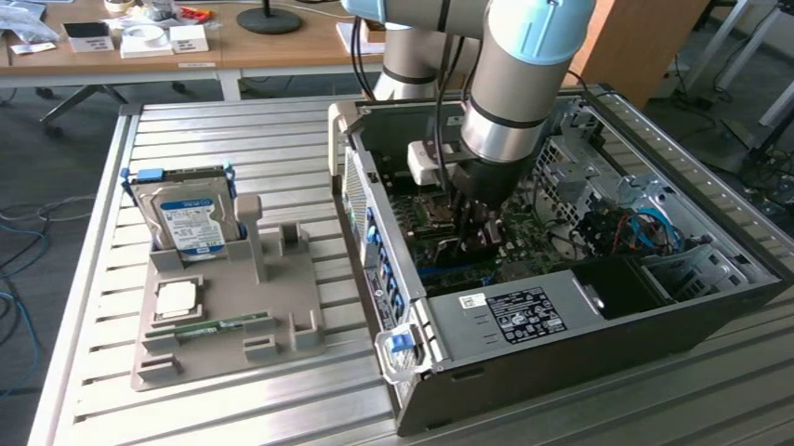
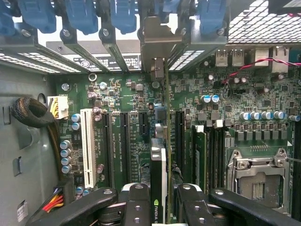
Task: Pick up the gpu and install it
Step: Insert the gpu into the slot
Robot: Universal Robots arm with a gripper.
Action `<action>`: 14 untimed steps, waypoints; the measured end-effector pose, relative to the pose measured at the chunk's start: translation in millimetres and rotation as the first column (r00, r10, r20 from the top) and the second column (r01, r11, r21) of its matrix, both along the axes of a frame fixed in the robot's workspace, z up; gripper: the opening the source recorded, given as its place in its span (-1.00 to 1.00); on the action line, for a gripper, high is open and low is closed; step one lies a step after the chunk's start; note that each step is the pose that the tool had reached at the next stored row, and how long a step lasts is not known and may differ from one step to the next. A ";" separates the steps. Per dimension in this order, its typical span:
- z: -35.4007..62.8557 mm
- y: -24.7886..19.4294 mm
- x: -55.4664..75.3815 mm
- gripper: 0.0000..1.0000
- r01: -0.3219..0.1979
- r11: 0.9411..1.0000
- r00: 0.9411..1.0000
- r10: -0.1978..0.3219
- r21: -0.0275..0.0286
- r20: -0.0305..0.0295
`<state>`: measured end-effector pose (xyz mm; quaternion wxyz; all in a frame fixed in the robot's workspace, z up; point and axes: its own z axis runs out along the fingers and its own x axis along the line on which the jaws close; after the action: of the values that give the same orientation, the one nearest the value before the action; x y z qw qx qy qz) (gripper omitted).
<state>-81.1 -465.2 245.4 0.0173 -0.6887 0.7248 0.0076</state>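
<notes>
Arm reaches down into the open black and grey metal computer case [image 1: 694, 307], which lies on its side on the slatted aluminium worktop [image 1: 248, 139], at the exterior view's right.

Gripper [image 1: 475, 232] [image 2: 160, 197]: low inside the case, over the green motherboard [image 2: 263, 94]. Black fingers [image 2: 138, 202] are closed narrow on the gpu [image 2: 158, 165], one on each face. The gpu is a thin green circuit-board card with a black block and a silver metal end bracket, seen edge-on in the wrist view.

Gpu position: stands upright on edge over the motherboard, among the long black expansion slots, between the white slot [image 2: 87, 146] and the silver processor socket [image 2: 256, 174]. Its bracket end meets the case's rear wall, at the row of blue plastic latches [image 2: 82, 16]. Whether its lower edge sits in a slot cannot be told.

Exterior view's left, well apart from the case: grey plastic parts holder [image 1: 223, 344] on the worktop. It carries a silver hard drive with a blue-white label [image 1: 192, 223] standing upright at its far end, a square silver chip [image 1: 177, 297] lying flat, and a narrow green memory stick [image 1: 211, 327] lying nearer
</notes>
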 end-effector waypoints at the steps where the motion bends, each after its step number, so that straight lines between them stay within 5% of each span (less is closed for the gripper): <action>1: 0.0 0.0 0.0 -0.47 0.000 1.000 1.000 0.000 0.000 0.000; 14: -0.6 0.1 -1.8 -0.47 0.000 1.000 1.000 0.000 0.000 0.000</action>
<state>-82.8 -465.2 244.8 0.0176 -0.6887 0.7248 0.0077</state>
